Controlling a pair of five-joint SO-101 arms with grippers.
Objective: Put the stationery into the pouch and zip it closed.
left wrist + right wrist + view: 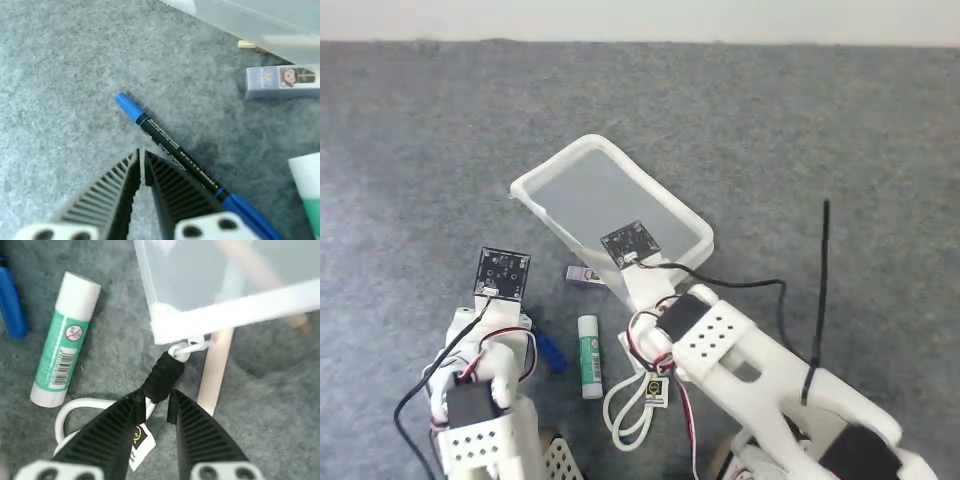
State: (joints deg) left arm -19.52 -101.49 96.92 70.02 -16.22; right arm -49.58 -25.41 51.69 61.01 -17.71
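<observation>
- While the right gripper (pixel 156 398) is part open at the black zip pull (pixel 161 374), the pouch (pixel 610 195) lies mid-table;
- left gripper (pixel 141 154) is nearly shut on nothing, just beside the blue pen (pixel 175 150);
- glue stick (pixel 589 355) lies between the arms.

Pouch (pixel 605 195) translucent white; zipper pull (pixel 162 372) black; glue stick (pixel 589 357) white, green label; pen (pixel 175 155) blue-capped, black barrel; counter (pixel 420 150) grey.

Translucent pouch (pixel 610 195) beside glue stick (pixel 588 356), pen (pixel 176 151)
</observation>
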